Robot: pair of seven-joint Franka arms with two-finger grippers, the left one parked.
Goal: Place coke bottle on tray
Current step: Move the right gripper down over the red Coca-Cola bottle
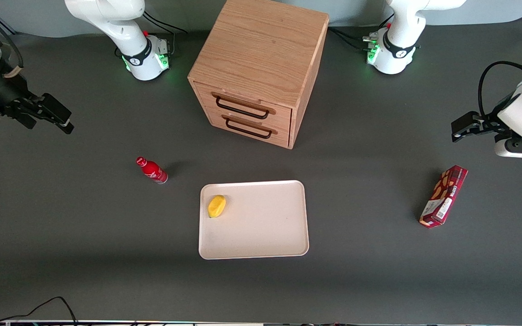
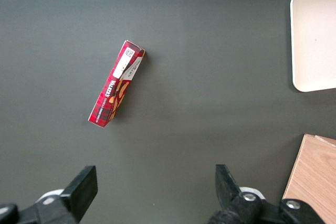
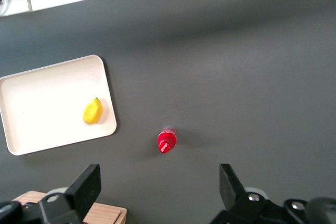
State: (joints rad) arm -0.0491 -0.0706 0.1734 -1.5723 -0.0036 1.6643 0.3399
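Tray (image 1: 261, 235): you are seeing the cream tray lying flat on the grey tabletop (image 1: 84, 253), nearest the front camera of all the things here.
Yellow object (image 1: 216, 206): it is sitting inside the tray, close to the tray's corner nearest the coke bottle, touching the tray floor.
Coke bottle (image 1: 152, 170): it is standing upright on the bare tabletop, near the tray but clear of its rim, toward the working arm's end and slightly farther from the front camera than the yellow object.
Snack box (image 1: 443, 196): it is lying flat toward the parked arm's end of the tabletop, well apart from the tray.
Cabinet (image 1: 261, 68): the wooden two-drawer cabinet is standing farther from the front camera than the tray, its drawer fronts facing the tray.
Gripper (image 1: 64, 121): your right arm's jaws are hanging in the air at the working arm's end, well apart from the coke bottle and higher than it, holding nothing.
Jaws: they are standing wide apart.
Right wrist view: you are looking down on the coke bottle (image 3: 166, 140) cap-first, with the gripper (image 3: 160, 190) fingers either side of its line but not around it; the tray (image 3: 31, 129) and yellow object (image 3: 92, 111) are showing too.
Left wrist view: only this view is giving you the snack box (image 2: 115, 88) up close, plus a corner of the tray (image 2: 302, 40).
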